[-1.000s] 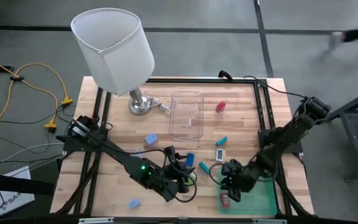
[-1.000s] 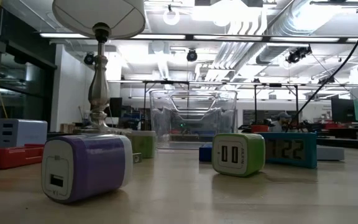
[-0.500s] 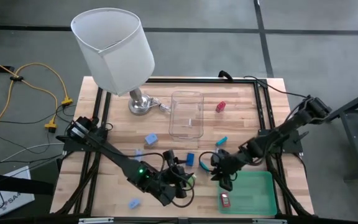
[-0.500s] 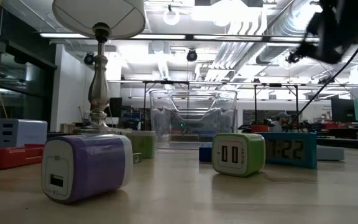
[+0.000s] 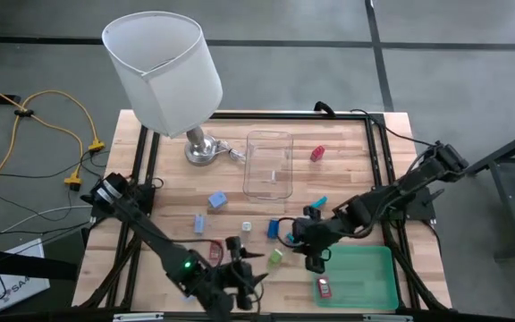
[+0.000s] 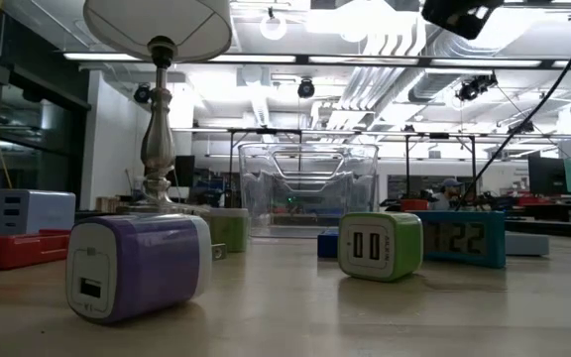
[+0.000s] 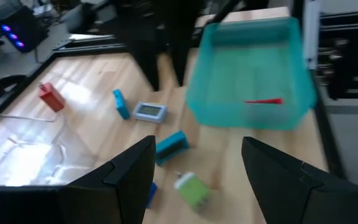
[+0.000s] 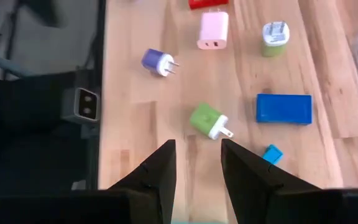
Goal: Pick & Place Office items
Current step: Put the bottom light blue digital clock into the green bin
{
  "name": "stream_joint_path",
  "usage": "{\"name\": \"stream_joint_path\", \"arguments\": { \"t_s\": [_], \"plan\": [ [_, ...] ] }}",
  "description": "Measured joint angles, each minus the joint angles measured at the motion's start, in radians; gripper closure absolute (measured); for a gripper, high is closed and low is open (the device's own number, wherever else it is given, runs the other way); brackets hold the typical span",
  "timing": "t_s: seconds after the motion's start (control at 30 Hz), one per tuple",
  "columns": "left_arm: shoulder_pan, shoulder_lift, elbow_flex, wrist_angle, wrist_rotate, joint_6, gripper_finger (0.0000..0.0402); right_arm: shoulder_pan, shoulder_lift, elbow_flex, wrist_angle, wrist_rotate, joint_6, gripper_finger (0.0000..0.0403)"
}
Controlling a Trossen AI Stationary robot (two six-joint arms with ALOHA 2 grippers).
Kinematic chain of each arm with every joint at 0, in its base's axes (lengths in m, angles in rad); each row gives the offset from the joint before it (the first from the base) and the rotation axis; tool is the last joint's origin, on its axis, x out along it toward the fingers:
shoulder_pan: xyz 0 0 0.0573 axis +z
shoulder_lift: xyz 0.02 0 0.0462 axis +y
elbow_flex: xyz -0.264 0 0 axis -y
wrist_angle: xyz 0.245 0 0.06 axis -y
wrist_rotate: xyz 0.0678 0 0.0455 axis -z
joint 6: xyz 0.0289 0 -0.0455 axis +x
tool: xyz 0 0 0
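Note:
The office items lie scattered on the wooden table (image 5: 168, 241). The high view shows a green plug (image 5: 276, 257), a blue block (image 5: 274, 229), a teal piece (image 5: 291, 237), a white piece (image 5: 248, 227), two light-blue pieces (image 5: 217, 199), and a red one (image 5: 317, 153) at the far side. Another red piece (image 5: 324, 287) lies in the green tray (image 5: 365, 277). My right gripper (image 5: 314, 257) (image 8: 197, 144) hangs open above the table beside the green plug (image 8: 207, 121). My left gripper (image 5: 247, 279) (image 7: 197, 146) is open near the table's near edge and holds nothing.
A clear plastic box (image 5: 269, 164) and a lamp with a white shade (image 5: 164, 67) stand at the far side. The low view shows a purple charger (image 6: 137, 268), a green charger (image 6: 380, 245) and a teal clock (image 6: 464, 238). A dark arm part (image 6: 459, 15) hangs overhead.
My right gripper has swung from over the green tray toward the table's left, ending above the pieces in the middle. My left gripper has drawn back toward the near edge, uncovering the green plug and the white piece.

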Motion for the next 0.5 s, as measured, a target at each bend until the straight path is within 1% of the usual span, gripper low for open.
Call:
{"name": "stream_joint_path", "arguments": {
  "t_s": [0.13, 0.3, 0.37, 0.5],
  "plan": [
    [-0.042, 0.0, 0.0, -0.003, 0.0, -0.035, 0.0171, -0.007, 0.093, 0.078, -0.076, 0.006, -0.006, 0.0288],
    [-0.076, 0.0, 0.0, -0.007, 0.0, -0.052, 0.0171, -0.027, 0.186, 0.129, -0.269, 0.059, 0.091, 0.0288],
    [-0.081, 0.0, 0.0, -0.009, 0.0, -0.054, 0.0171, -0.043, 0.207, 0.128, -0.31, 0.044, 0.134, 0.0288],
    [-0.089, 0.0, 0.0, -0.033, 0.005, -0.066, 0.0171, -0.068, 0.233, 0.129, -0.301, 0.002, 0.179, 0.0288]
  ]
}}
